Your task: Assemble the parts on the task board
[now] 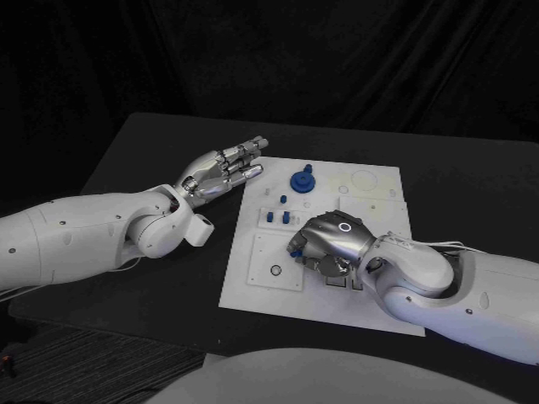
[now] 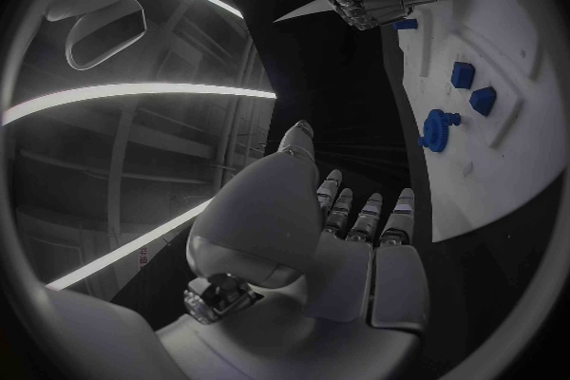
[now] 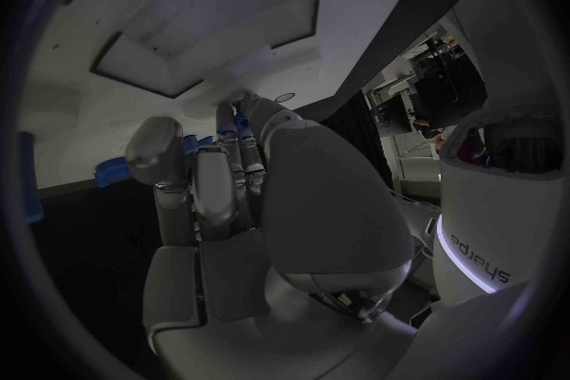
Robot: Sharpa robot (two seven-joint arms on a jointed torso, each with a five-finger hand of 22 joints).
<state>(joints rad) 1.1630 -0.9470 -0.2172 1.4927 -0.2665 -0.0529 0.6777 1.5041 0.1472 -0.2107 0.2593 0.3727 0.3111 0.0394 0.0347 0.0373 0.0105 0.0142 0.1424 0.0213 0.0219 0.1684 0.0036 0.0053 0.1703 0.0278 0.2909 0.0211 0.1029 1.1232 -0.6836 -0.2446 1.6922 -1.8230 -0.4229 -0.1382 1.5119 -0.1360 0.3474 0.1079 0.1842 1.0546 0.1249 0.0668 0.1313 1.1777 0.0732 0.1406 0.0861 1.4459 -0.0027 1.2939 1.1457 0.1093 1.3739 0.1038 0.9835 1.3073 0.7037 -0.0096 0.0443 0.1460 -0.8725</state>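
**Right hand down on the board, grip unconfirmed**

Our right hand sits curled over the task board, a blue part at its fingertips; we cannot tell whether it is clamped. Our left hand hovers just off the board's edge, fingers apart, holding nothing. A round gear-like part stands beyond the right hand. Risk, in our judgement: the hidden part slips or seats crooked, since the fingers block our sight of it

White arms, silver hands.
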